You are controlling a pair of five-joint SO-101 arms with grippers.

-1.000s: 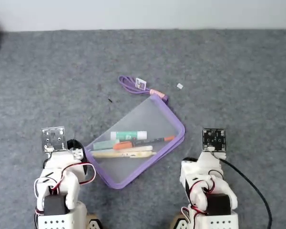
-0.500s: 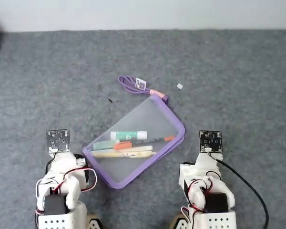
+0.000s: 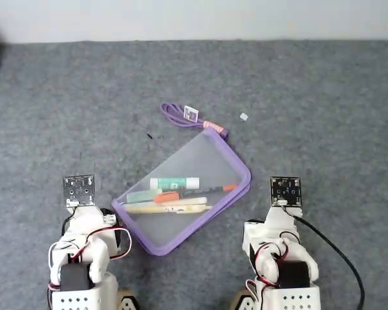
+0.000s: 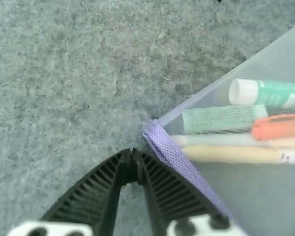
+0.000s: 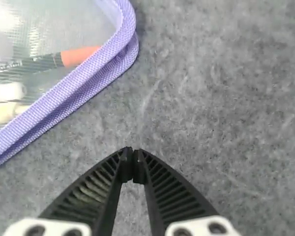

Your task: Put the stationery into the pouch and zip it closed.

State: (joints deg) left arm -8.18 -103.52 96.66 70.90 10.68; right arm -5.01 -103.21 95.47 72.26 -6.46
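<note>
Left wrist view has the left gripper [image 4: 132,156] with its two black fingers pressed together and nothing between them, the tips over grey carpet [image 4: 64,73] just beside a purple-edged corner of the pouch [image 4: 161,143]. Through the pouch's clear face several things lie side by side: a glue stick [image 4: 270,93] with a white cap, a pale green block [image 4: 219,120], an orange pen [image 4: 278,127] and two pale sticks [image 4: 231,154].

In the right wrist view the right gripper [image 5: 132,153] is likewise pressed shut and holds nothing, over bare carpet, near the pouch's rounded purple border but apart from it. Whether the zip is fully drawn I cannot tell.

In the high view the left arm [image 3: 84,239] sits at the lower left of the frame and the right arm [image 3: 278,248] at the lower right, with the pouch lying slantwise between and just above them at the centre. From the pouch's upper corner a purple strap [image 3: 173,115] loops toward the upper middle of the frame, bearing a small white tag [image 3: 191,113]. A tiny white scrap [image 3: 244,117] lies on the carpet to the right of the strap.
</note>
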